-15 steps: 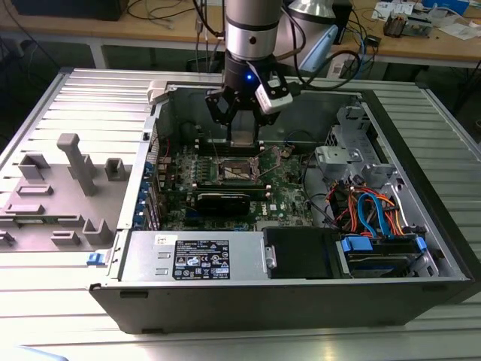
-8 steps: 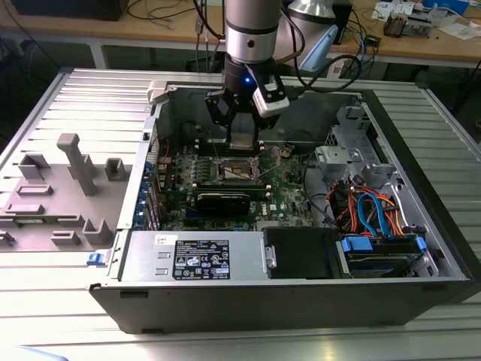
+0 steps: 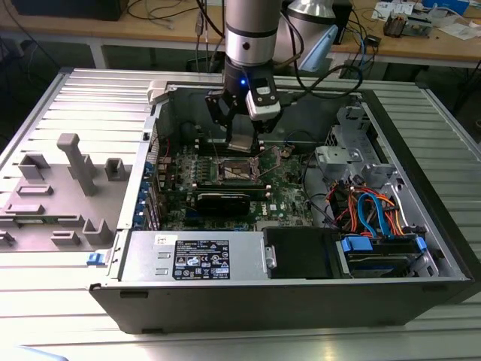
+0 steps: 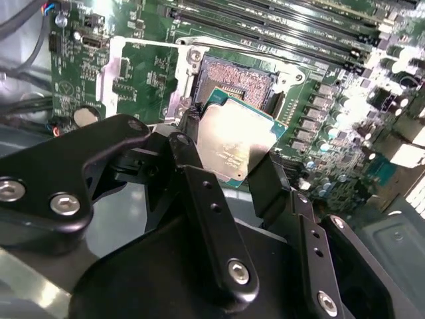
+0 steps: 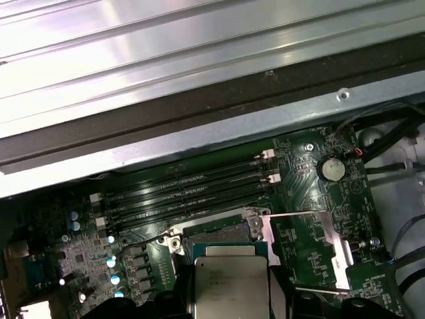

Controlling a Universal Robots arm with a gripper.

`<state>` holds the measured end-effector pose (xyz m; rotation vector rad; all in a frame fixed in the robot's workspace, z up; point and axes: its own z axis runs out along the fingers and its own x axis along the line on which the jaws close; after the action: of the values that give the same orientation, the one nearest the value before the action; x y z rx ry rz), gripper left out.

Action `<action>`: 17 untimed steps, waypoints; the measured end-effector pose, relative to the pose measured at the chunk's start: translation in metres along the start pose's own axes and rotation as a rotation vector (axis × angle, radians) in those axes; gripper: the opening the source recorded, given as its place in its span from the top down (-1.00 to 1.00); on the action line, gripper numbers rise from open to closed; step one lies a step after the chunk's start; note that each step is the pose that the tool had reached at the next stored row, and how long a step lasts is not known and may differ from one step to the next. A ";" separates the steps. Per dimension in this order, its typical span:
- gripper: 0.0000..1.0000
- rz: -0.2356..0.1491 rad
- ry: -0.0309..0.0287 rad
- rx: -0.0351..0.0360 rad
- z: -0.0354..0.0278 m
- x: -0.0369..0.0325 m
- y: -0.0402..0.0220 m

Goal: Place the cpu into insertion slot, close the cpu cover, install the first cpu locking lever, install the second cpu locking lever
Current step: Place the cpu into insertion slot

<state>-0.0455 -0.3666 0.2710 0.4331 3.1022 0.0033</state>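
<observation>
- Ribbed grey metal forms the worktop, on which an open computer case is laid on its side; a grey moulded tray is set at the exterior view's left.
- The cpu is gripped by the pincer at two opposite edges and is held tilted just above the insertion slot. The two are not touching.
- The first step is judged to be under way, as the chip is not yet seated flat.
- The cpu cover appears to be swung open beside the slot, so closing it and setting both locking levers are judged to be left undone.
- The chip is seen as a thin flat square with a dull silver-grey metal top and a narrow green edge.
- The slot is seen as a square black socket with a dark, finely textured centre and a silver rim, fixed to a green circuit board.
- Long narrow black memory slots are ranged beside the socket.
- The pincer's fingers are made of matt black metal and fastened with bright screw heads.
</observation>
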 end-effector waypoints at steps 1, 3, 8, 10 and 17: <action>-0.09 0.015 0.0000 0.0002 0.0000 0.0000 0.0000; -0.09 0.045 -0.0002 0.0003 0.0001 0.0000 0.0000; -0.09 0.109 -0.0004 0.0007 -0.0003 0.0000 0.0000; -0.09 0.143 -0.0005 0.0012 -0.0004 0.0000 0.0000; -0.09 0.285 -0.0010 0.0024 0.0013 0.0000 0.0000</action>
<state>-0.0455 -0.3665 0.2697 0.8697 3.0089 0.0014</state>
